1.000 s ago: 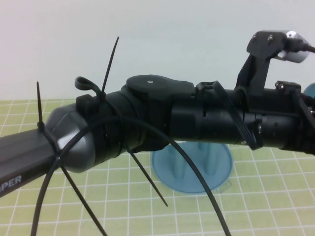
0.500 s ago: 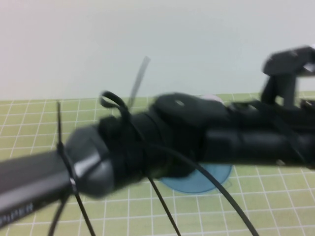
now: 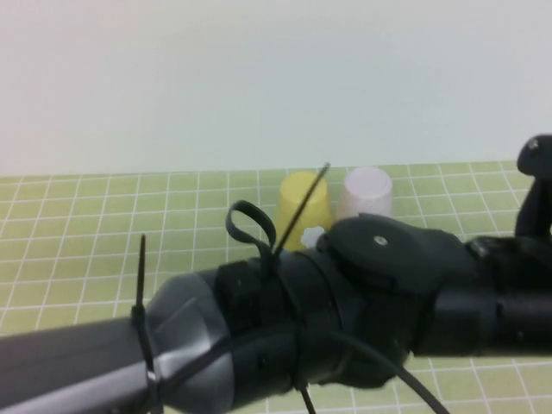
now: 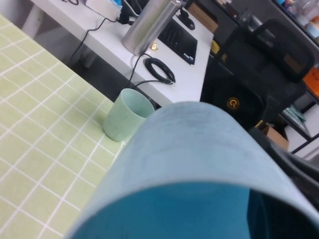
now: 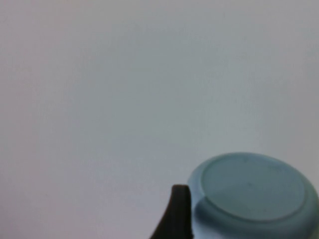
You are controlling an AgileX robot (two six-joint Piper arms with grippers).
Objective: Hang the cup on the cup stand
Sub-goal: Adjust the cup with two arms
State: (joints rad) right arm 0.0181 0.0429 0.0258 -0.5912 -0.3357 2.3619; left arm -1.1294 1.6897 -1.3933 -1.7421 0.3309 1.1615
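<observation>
The small light blue plastic tumbler (image 4: 199, 164) fills my left wrist camera, so I judge the left gripper, closed tight, pinches its wall for carrying. The right gripper (image 5: 180, 211) sits beside its base; whether it grips, I cannot tell. My black left arm (image 3: 345, 319) hides the cup stand (image 3: 312, 235), bar one white flower knob.

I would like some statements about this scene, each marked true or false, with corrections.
1. The yellow cup stands beside the pale pink cup. True.
2. The pale green cup lies on its side. False: it stands upright.
3. The light blue cup fills the left wrist view, hiding the left gripper. True.
4. The right gripper is at the yellow cup. False: it is beside the light blue cup's base.
</observation>
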